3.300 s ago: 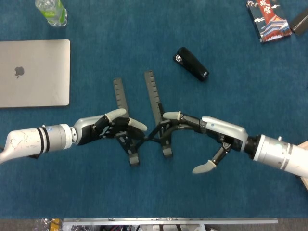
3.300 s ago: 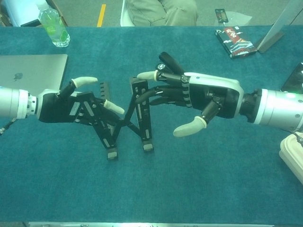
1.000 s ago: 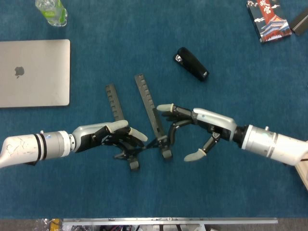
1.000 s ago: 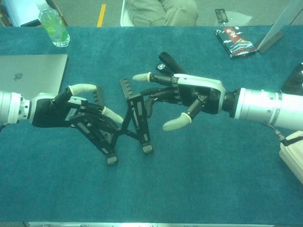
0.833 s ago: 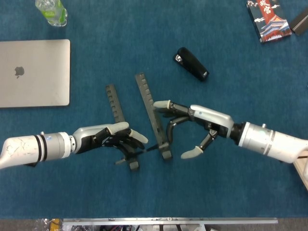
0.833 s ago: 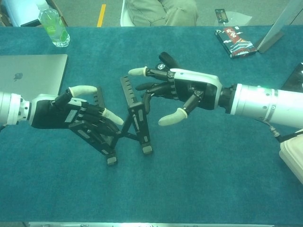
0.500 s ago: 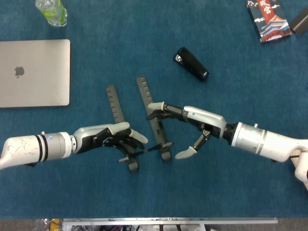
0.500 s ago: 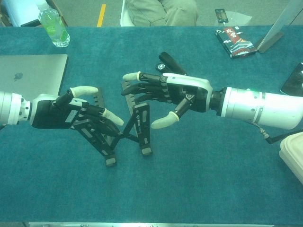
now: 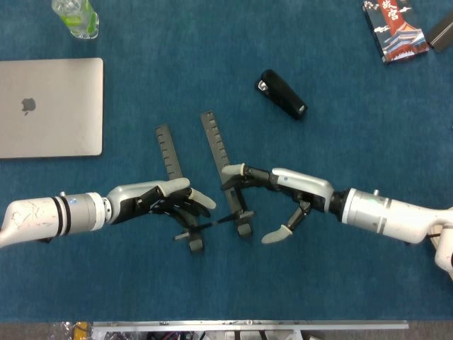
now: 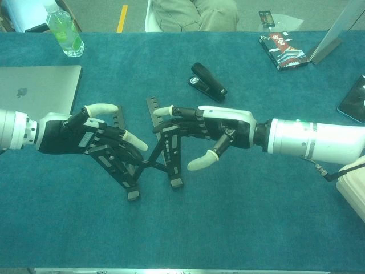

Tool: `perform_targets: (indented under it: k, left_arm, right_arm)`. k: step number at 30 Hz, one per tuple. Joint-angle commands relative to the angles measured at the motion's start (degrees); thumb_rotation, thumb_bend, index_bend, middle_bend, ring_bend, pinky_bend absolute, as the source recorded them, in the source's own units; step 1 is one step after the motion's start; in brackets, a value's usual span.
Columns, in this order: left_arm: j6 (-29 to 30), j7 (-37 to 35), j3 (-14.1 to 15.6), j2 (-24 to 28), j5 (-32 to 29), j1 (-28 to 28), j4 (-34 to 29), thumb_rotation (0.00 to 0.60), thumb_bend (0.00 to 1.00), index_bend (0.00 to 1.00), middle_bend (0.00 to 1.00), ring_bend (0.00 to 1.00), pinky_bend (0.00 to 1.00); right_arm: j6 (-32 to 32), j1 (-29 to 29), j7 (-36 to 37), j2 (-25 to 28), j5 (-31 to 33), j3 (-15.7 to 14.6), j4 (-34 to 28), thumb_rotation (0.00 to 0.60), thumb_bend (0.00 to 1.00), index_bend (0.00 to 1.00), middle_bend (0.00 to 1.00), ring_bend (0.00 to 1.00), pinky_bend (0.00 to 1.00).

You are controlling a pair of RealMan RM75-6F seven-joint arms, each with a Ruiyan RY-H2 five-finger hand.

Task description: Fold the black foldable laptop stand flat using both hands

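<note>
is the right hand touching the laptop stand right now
Touching. In the chest view the right hand has its fingers laid over the top of the right rail of the laptop stand, with no gap visible.

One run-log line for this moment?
stand: partly folded, not flat | left hand: grips left arm of stand | right hand: fingers on right arm of stand

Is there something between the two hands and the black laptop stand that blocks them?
No, nothing visible does. The left hand already holds the laptop stand's left leg, and the right hand's fingers rest on the right leg.
</note>
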Motion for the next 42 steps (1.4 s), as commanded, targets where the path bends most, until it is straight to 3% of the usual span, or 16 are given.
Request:
perform_targets:
  k: [1,28,35,42]
  left_arm:
    - [-0.21,0.04,-0.09,-0.03,-0.19,-0.08,0.07,0.0,0.22,0.16,0.19,0.12,0.19]
    - [-1.77,0.56,-0.57,-0.32,-0.96,-0.44,0.62,0.0,0.22,0.16,0.19,0.12,0.19]
    - [-1.75,1.77,-1.56,0.16,-1.85,-0.56,0.48,0.0,0.22,0.16,0.19,0.12,0.19]
    - [-2.36,4.71,-3.91,1.38,-4.32,-0.54,0.52,0.0,0.22,0.16,0.16,0.02,0.13]
  right_arm:
    - [0.26,-0.1,0.23,-0.12,-0.25,-0.43,-0.08,0.6,0.0,0.02,0.16,0.03,0.07]
    - [2.08,-0.86,0.86,1.19,-2.03,-4.93,-3.9,0.6,0.0,0.02,0.16,0.03,0.07]
    - [3.81,-1.99,-2.05,2.92,-0.15,-3.41,-4.32,0.6,0.0,0.02,0.16,0.03,0.07]
    - [6.38,-3.23,-6.08,6.7,1.18,-1.37,-6.98,0.6,0.0,0.02,0.16,0.03,0.07]
